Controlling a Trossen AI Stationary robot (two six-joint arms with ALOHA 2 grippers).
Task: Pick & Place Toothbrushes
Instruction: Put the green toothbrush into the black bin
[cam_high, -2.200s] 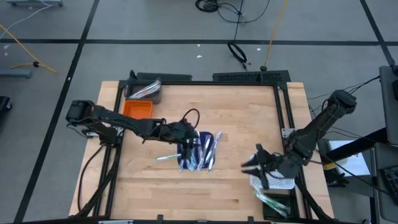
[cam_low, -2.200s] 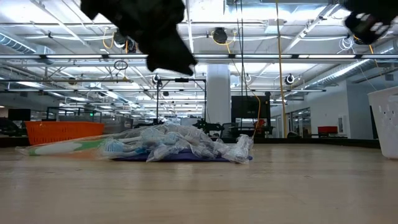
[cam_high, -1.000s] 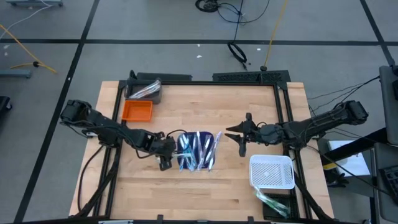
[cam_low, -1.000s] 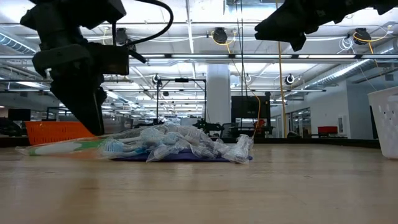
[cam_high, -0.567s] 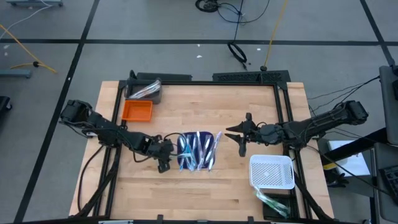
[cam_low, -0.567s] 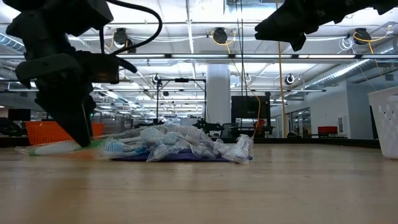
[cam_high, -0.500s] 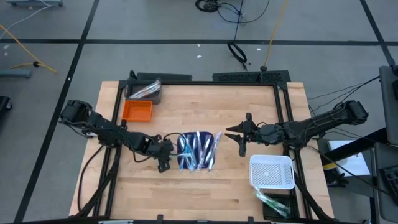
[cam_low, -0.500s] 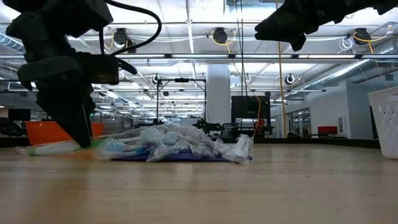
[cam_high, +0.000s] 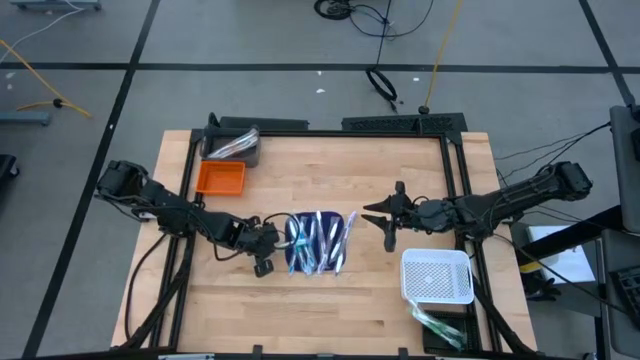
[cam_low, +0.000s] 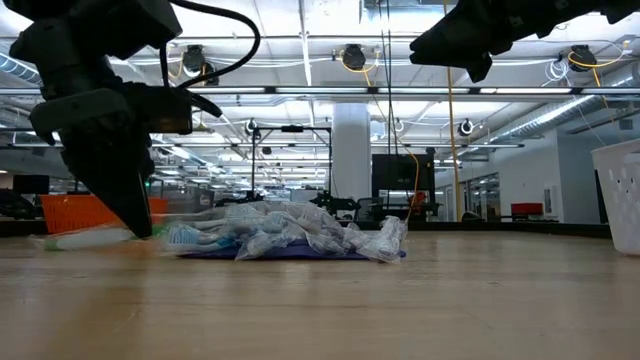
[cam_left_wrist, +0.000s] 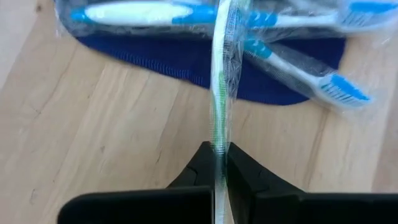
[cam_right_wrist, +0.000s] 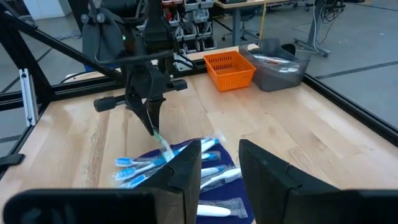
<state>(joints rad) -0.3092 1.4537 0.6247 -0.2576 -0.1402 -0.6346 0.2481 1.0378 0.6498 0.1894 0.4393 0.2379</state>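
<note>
Pale wood carries everything in the high view: the left gripper (cam_high: 263, 256) sits low at the pile of toothbrushes (cam_high: 318, 242) on the blue mat (cam_high: 297, 262), while the right gripper (cam_high: 385, 217) waits spread apart over bare desk (cam_high: 330, 310), the white basket (cam_high: 437, 277) near the edge. The left wrist view shows its fingers pinched on a green wrapped toothbrush (cam_left_wrist: 219, 93), tip-first for a clean lift.

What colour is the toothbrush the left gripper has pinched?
Light green, in clear wrap; the toothbrush in the left gripper shows best in the left wrist view.
</note>
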